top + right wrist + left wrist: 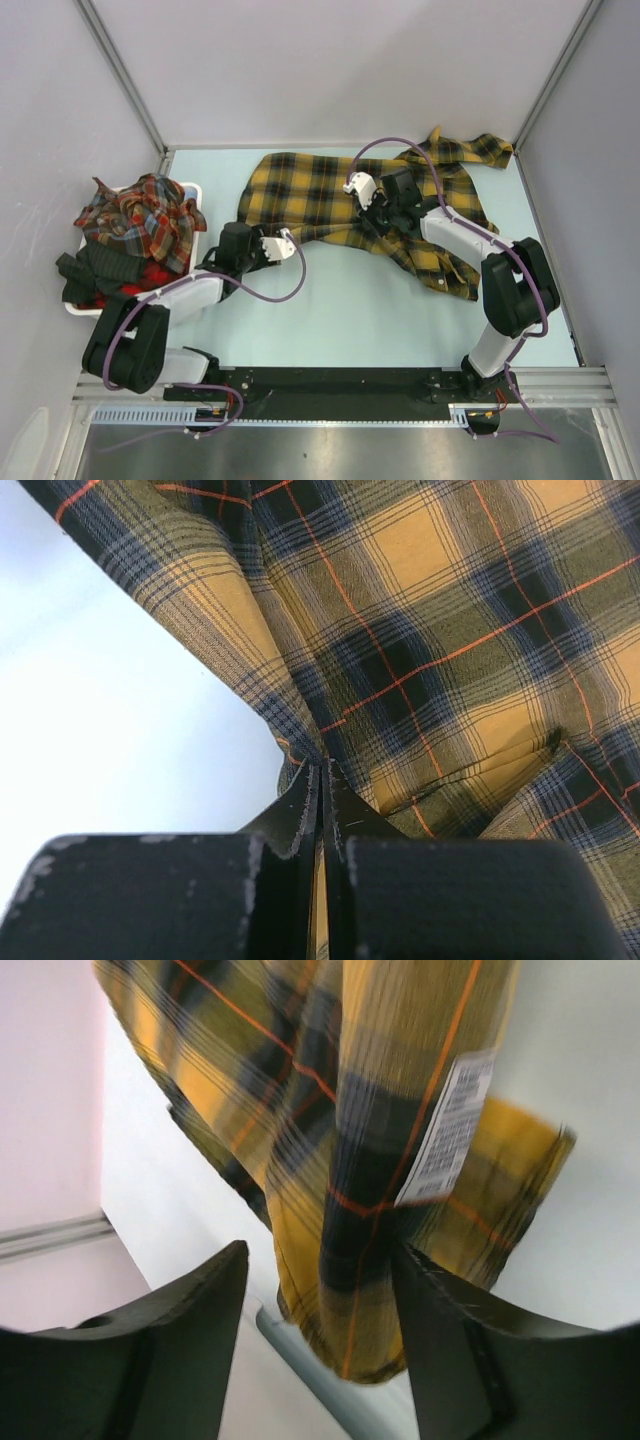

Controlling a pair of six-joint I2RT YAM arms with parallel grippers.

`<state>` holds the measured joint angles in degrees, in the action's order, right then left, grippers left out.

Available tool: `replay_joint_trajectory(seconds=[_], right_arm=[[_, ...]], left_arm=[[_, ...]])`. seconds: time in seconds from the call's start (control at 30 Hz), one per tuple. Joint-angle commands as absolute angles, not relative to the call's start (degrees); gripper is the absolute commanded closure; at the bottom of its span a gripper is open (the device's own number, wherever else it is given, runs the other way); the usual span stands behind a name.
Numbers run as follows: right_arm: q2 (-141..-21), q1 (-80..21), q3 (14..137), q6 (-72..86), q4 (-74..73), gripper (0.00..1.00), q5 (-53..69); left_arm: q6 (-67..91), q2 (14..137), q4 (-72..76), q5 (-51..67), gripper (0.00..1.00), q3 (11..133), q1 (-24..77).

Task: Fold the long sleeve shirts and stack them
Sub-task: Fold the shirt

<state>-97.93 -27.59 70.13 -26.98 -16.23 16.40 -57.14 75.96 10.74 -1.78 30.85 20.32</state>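
Observation:
A mustard-yellow long sleeve shirt with black checks lies spread across the back of the table, one sleeve bunched at the far right. My right gripper is on its near edge, and in the right wrist view it is shut on a pinched fold of the plaid cloth. My left gripper is at the shirt's near left corner. In the left wrist view its jaws stand open, with a hanging edge of the shirt and a white care label close to the right finger.
A white basket at the table's left holds red-toned plaid shirts and dark cloth. Grey walls and metal posts close in the table on three sides. Purple cables loop over both arms.

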Motion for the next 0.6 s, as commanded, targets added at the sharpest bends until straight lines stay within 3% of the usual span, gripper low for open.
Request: replay_joint_trajectory(seconds=[0.0,0.17,0.33,0.57], right_arm=[[-97.03,-26.89,72.86,-26.81,-15.73,1.0,17.23],[-97.12,-26.98,72.86,-26.72,-15.82,1.0,17.23],[-97.21,-27.07,73.04,-26.72,-15.73,1.0,17.31],[-97.12,-26.89,73.39,-26.46,-16.17,1.0,17.14]], left_arm=[[-60.91,75.94,5.47,-0.36,0.32,33.92,17.23],[-56.88,69.53,1.06,10.17,0.19,34.1,17.49],[-55.72,67.59,2.1,9.5,0.17,32.79,20.47],[-54.93,74.26,6.06,7.47,0.16,34.53,25.66]])
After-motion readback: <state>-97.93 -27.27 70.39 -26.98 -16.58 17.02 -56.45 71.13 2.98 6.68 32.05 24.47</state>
